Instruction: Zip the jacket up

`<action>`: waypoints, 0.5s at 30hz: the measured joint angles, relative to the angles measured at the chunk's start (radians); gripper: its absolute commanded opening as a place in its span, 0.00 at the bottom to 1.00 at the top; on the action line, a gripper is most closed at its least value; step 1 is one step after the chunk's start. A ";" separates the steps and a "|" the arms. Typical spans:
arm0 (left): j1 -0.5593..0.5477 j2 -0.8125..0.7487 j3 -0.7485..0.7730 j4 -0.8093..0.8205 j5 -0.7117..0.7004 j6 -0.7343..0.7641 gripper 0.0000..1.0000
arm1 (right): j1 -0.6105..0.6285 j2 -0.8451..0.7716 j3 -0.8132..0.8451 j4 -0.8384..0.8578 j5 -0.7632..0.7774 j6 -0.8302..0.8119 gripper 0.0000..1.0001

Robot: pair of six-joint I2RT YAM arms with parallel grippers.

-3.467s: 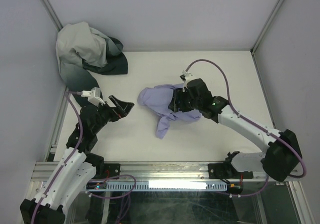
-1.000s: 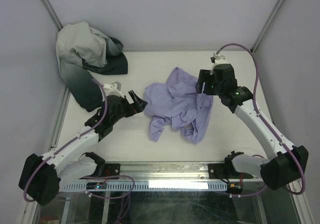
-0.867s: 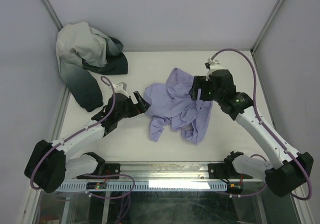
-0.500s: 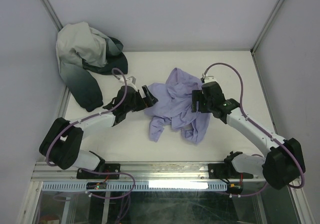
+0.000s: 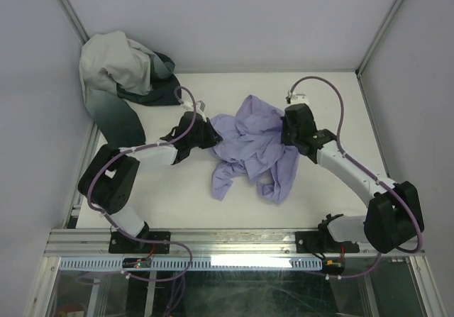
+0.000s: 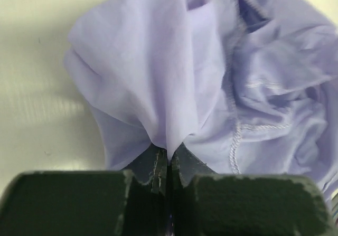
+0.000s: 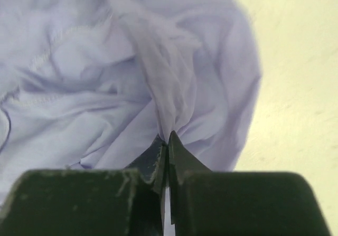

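Note:
The lavender jacket (image 5: 250, 145) lies crumpled in the middle of the white table, both sleeves trailing toward the front. My left gripper (image 5: 211, 134) sits at its left edge, shut on a pinched fold of the jacket (image 6: 158, 88), with the left gripper (image 6: 168, 159) jaws pressed together around the cloth. My right gripper (image 5: 289, 134) is at the jacket's right side, also shut on a gathered fold of the jacket (image 7: 158, 83), which rises from the closed right gripper (image 7: 167, 141). No zipper shows clearly; only stitched seams are visible.
A white-and-dark-green garment (image 5: 122, 83) is heaped at the back left corner against the wall. The frame's vertical posts stand at the back corners. Bare white table (image 5: 333, 97) surrounds the jacket on the right and front.
Both arms reached in to the jacket's sides. The left gripper went from wide open to shut on the left edge, and the right gripper closed on the right-hand fabric.

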 measured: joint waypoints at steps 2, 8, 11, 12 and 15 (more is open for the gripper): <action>0.004 -0.049 0.024 -0.039 -0.031 0.036 0.00 | -0.029 0.000 0.063 -0.019 0.029 -0.023 0.00; 0.015 -0.318 0.216 -0.232 -0.229 0.191 0.00 | -0.112 -0.001 0.347 -0.055 0.107 -0.116 0.00; 0.019 -0.415 0.385 -0.281 -0.302 0.273 0.00 | -0.129 0.002 0.529 -0.079 0.117 -0.165 0.00; 0.019 -0.436 0.437 -0.291 -0.316 0.295 0.00 | -0.130 0.002 0.594 -0.084 0.117 -0.180 0.00; 0.019 -0.483 0.592 -0.338 -0.342 0.352 0.00 | -0.130 -0.002 0.732 -0.082 0.089 -0.211 0.00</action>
